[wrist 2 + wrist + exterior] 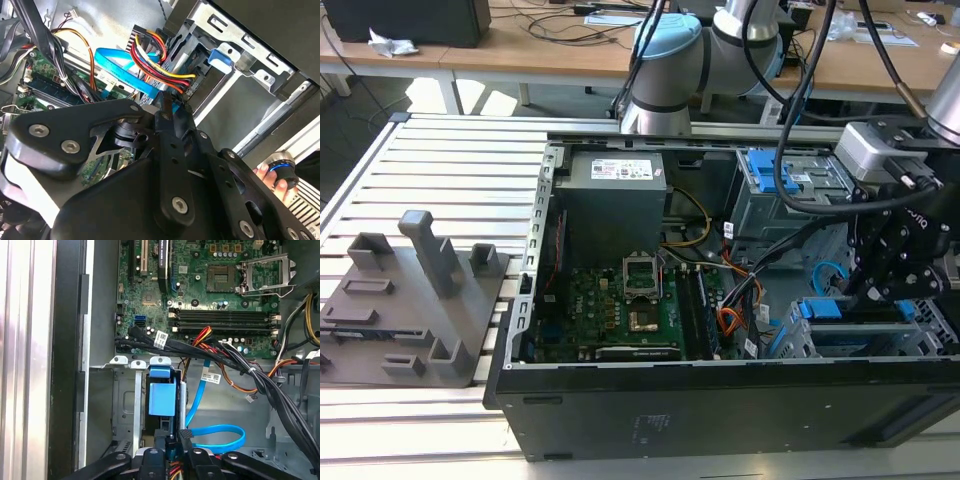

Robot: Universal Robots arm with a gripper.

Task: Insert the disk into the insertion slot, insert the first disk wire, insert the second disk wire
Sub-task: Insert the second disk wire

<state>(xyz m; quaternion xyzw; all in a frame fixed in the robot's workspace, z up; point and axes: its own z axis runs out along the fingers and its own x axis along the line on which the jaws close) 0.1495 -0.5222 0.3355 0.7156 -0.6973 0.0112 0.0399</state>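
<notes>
The disk, framed by its blue carrier (162, 397) (830, 308), sits inside the insertion slot (125, 405) (802, 345), a low grey metal cage at the case's front corner. My gripper (172, 444) (169, 107) (880, 295) hangs right at the disk's rear end. Its fingers are close together around the black connector of the flat blue wire (220, 432) (120, 65). A red, yellow and black wire bundle (155, 60) runs to the cage beside the fingertips; its plug end is hidden.
A taller grey bay with a blue latch (775, 180) stands behind the cage. Thick black cables (225, 357) cross between the motherboard (620, 310) and the cage. A grey fixture (410, 300) lies on the exterior view's left. A person's hand (272, 176) holds a black knob.
</notes>
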